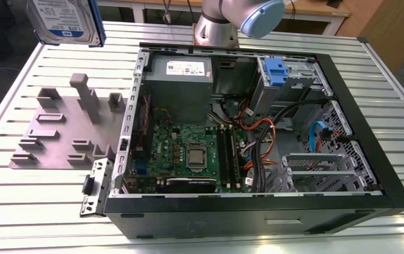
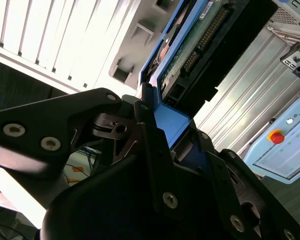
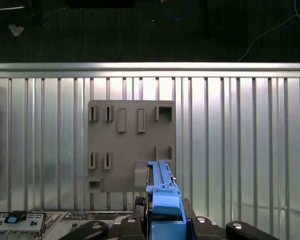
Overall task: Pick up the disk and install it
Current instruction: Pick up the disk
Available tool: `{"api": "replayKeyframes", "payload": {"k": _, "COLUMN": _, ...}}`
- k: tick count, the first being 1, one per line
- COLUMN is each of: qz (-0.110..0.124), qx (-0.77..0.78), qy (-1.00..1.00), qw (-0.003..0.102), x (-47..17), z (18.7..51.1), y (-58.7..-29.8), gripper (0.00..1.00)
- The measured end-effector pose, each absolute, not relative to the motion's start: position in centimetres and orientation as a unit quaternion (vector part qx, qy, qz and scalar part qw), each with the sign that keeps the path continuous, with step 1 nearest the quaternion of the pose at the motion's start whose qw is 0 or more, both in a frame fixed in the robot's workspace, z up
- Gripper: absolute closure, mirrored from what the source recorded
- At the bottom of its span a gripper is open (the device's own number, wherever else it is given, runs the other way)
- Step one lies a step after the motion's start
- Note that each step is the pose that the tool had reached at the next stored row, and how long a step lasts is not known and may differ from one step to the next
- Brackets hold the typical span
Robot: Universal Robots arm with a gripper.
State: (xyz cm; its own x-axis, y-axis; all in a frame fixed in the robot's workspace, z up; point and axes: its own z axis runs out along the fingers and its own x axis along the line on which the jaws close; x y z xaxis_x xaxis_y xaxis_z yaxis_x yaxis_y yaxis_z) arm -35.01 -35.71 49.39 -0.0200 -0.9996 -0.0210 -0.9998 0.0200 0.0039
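Closest to us in the second wrist view, the black claw (image 2: pixel 162 127) is clenched on the blue carrier edge of the disk (image 2: pixel 190 47), whose green circuit-board face and connector row run away from the lens. The first wrist view shows what that one hides: the disk (image 3: pixel 162 182) seen edge-on, held over a grey fixture plate (image 3: pixel 131 145) with raised slots. From the exterior view we see the disk (image 1: pixel 64 21) high in the air, its labelled face toward the camera, well apart from the open computer case (image 1: pixel 258 132) on the exterior view's right. Both fixture plate and case rest on a ribbed metal tabletop (image 1: pixel 32 211). Beyond, we make out what may be a control pendant (image 2: pixel 285 145) with a red button.
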Motion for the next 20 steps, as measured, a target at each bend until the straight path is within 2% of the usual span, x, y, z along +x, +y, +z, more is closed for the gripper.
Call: {"api": "replayKeyframes", "payload": {"k": 20, "qz": 0.009, "qx": -0.700, "qy": 0.714, "qw": 0.006, "x": -34.48, "z": 49.39, "y": -35.71, "gripper": 0.64}}
